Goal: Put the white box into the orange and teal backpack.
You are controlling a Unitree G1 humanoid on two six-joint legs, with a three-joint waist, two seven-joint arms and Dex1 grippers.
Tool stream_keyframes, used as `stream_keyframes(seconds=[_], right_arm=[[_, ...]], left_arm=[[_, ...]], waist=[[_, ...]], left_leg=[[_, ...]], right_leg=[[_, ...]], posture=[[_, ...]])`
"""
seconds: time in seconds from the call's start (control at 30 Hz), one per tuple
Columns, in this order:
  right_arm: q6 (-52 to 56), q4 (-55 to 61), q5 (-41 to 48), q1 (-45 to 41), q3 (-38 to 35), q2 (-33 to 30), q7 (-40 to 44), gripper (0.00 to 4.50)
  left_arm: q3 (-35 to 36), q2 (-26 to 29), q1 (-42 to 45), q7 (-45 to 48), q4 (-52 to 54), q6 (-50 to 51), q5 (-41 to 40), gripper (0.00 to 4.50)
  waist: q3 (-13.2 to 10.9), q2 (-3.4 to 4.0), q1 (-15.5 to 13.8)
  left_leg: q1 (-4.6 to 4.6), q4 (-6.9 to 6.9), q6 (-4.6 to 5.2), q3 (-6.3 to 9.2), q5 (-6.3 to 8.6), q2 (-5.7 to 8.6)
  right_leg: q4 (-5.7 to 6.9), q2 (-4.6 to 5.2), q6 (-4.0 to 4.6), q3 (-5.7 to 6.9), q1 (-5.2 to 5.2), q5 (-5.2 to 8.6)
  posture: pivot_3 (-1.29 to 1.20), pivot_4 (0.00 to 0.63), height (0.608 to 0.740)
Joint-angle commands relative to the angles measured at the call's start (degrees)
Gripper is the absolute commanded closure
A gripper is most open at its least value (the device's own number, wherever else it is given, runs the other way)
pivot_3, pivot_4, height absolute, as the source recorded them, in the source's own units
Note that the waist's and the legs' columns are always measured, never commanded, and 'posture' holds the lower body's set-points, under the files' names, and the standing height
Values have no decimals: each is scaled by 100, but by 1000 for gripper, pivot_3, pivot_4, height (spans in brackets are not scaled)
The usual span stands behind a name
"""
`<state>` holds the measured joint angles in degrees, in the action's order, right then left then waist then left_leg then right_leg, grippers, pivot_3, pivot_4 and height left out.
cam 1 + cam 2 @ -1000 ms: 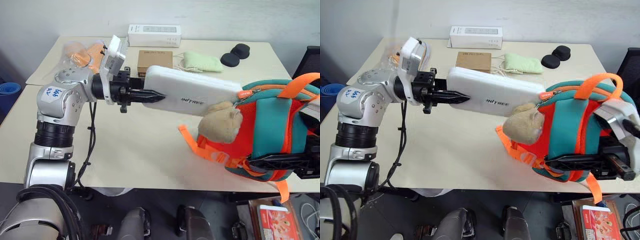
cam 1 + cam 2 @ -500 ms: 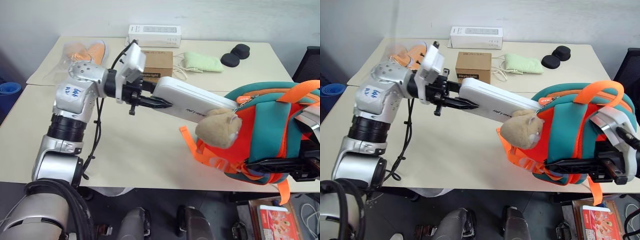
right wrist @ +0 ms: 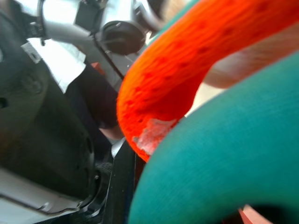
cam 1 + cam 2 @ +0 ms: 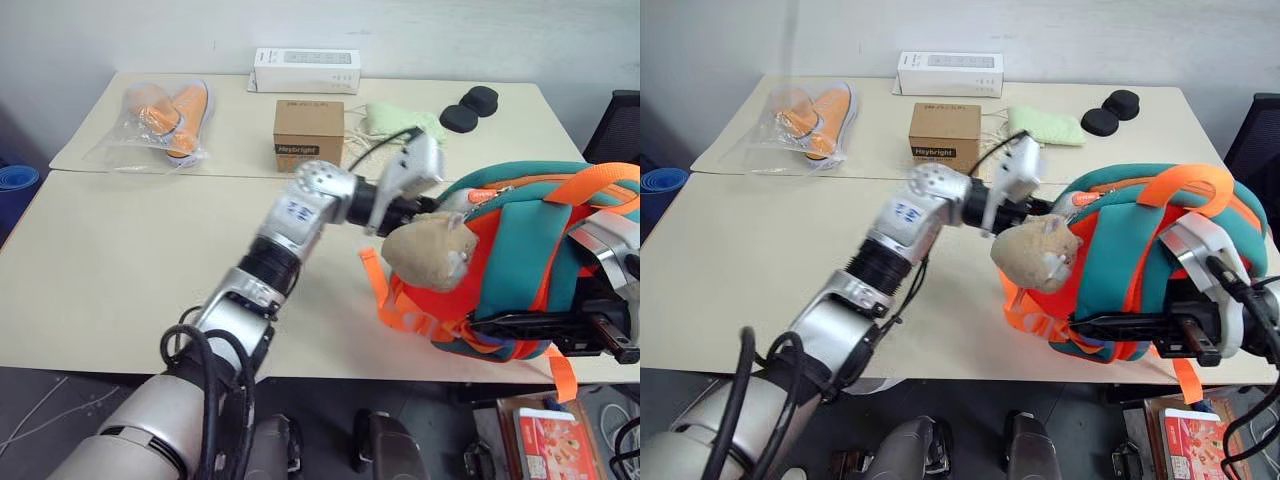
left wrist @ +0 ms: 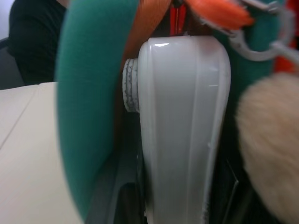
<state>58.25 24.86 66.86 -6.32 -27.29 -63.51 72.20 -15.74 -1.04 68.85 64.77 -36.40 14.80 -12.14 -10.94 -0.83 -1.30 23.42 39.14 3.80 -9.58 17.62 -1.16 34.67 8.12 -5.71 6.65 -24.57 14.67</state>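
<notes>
Inside orange and teal backpack, white box at left pincer.

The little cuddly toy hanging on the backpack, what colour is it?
Tan, a light sandy brown. The plush toy shows best in the left eye view.

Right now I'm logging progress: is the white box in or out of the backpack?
Mostly in. The left wrist view shows the white box passing between the orange and teal backpack's opening edges.
</notes>
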Motion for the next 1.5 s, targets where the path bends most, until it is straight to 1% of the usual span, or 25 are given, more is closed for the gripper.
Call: stream_keyframes(seconds=[0.03,0.07,0.13,0.2,0.27,0.37,0.43,0.53,0.57,0.63,0.77,0.9,0.97,1.1,1.23,1.5], right_arm=[[-79,203,79,20,-32,74,-184,4500],[-68,207,105,28,-45,89,-239,4500],[-94,210,83,70,-50,127,-319,4500],[-103,223,78,107,-62,149,-362,4500],[-114,233,83,137,-60,177,-413,4500],[-138,249,100,160,-41,233,-514,4500],[-147,262,108,172,-36,249,-544,4500],[-145,283,131,199,-41,257,-567,4500],[-141,286,139,201,-38,257,-572,4500],[-135,281,155,181,-17,254,-584,4500],[-129,263,180,126,20,247,-609,4500],[-117,282,217,118,18,256,-636,4500],[-112,307,262,123,9,276,-689,4500],[-116,358,330,190,-43,314,-776,4500],[-145,357,326,253,-76,364,-866,4500],[-161,353,434,285,-119,454,-1031,4500]], left_arm=[[98,-131,94,-119,199,79,-26,1991],[135,-32,45,-55,297,145,-61,1772],[250,356,-112,113,608,334,-149,1073],[330,641,-231,194,874,509,-208,546],[499,1220,-466,457,1384,826,-376,36],[835,2214,-814,1036,2263,1465,-866,36],[939,2553,-894,1188,2568,1781,-1105,36],[1216,3057,-872,1433,3211,2630,-1767,36],[1272,3118,-862,1408,3439,2809,-1931,36],[1287,2968,-828,1076,3800,3067,-2131,36],[798,2675,-919,493,4130,2864,-1685,36],[269,2197,-838,-239,3776,2407,-1020,36],[120,2032,-812,-470,3582,2249,-783,36],[61,1926,-873,-390,3516,2306,-860,36],[126,1856,-915,-294,3491,2422,-1045,764],[285,1814,-868,-275,3421,2581,-1258,3074]], waist=[[0,0,5],[0,1,6],[0,1,15],[1,2,49],[2,3,68],[2,4,134],[2,3,135],[2,3,71],[2,3,59],[2,3,36],[2,3,-9],[2,3,-11],[2,3,-6],[2,3,0],[2,3,-6],[2,3,-7]], left_leg=[[0,0,0,0,0,-2],[-1,0,-1,1,0,-4],[-2,0,-1,1,-1,-5],[-3,-1,-3,1,-1,-8],[-3,-1,-6,2,-1,-12],[-5,-2,-11,1,-2,-14],[-6,-2,-16,1,-3,-18],[-3,4,-15,15,-5,-10],[-3,6,-14,15,-5,-7],[-3,6,-11,17,-4,-3],[-6,6,-4,29,-8,10],[-8,5,-4,27,-9,12],[-8,5,-4,27,-9,12],[-6,3,-4,26,-9,8],[-5,3,-3,27,-10,9],[-5,3,-1,28,-11,10]], right_leg=[[1,-1,0,1,0,0],[2,-2,0,1,0,0],[4,-4,0,2,0,0],[5,-8,1,1,0,1],[7,-11,3,1,0,1],[9,-13,4,0,1,2],[11,-20,6,-1,1,4],[8,-16,6,0,10,4],[7,-10,6,-2,12,3],[6,0,5,-15,16,3],[9,13,3,-26,25,2],[12,10,2,-27,25,1],[11,10,2,-27,25,1],[11,7,2,-26,20,1],[11,10,3,-24,21,2],[11,13,2,-23,22,1]], posture=[[0,150,740],[0,150,740],[0,150,740],[0,150,740],[0,150,740],[0,150,740],[0,150,740],[0,150,740],[0,150,740],[0,150,740],[0,150,740],[0,150,740],[0,150,740],[0,150,740],[0,150,740],[0,150,740]])
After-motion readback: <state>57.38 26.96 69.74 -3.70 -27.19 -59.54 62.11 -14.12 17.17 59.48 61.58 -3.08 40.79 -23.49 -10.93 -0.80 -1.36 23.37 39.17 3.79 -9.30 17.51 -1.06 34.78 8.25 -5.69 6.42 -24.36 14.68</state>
